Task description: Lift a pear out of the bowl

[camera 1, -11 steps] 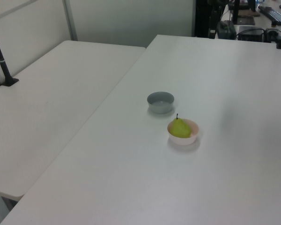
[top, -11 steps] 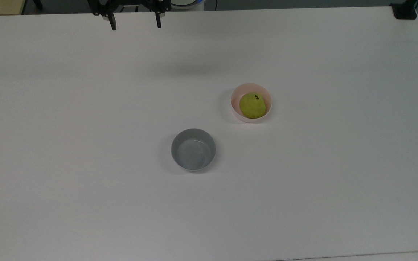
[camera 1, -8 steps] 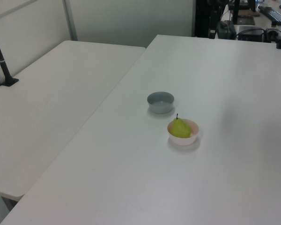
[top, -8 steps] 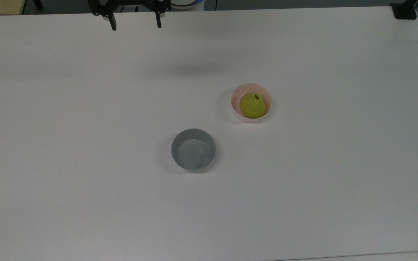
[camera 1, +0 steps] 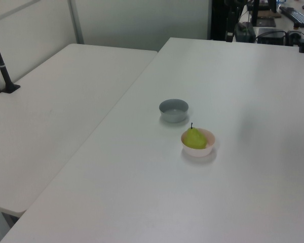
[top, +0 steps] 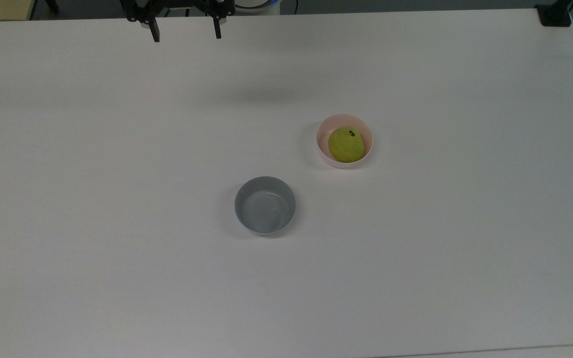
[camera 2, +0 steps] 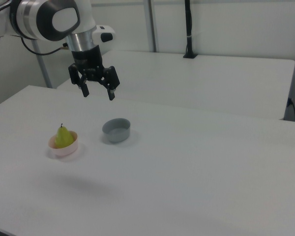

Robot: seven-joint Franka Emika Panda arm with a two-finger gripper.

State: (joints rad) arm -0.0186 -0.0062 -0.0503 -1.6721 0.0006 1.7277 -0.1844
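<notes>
One pear (top: 346, 144) sits in the pink bowl (top: 324, 130), mid-frame; the empty, wide-open gripper (top: 185, 36) up top is well clear of the rim.

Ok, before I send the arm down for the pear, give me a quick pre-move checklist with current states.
1. Gripper open: ok, fingers spread wide.
2. Gripper carrying nothing: ok.
3. Pear in the pink bowl, stem up: ok.
4. Gripper above the pear: not ok, it hangs high over the table, off to the top view's upper left of the bowl.
5. Grey bowl apart from the pink bowl: ok.
6. Pear loose enough to lift freely: cannot tell.
</notes>
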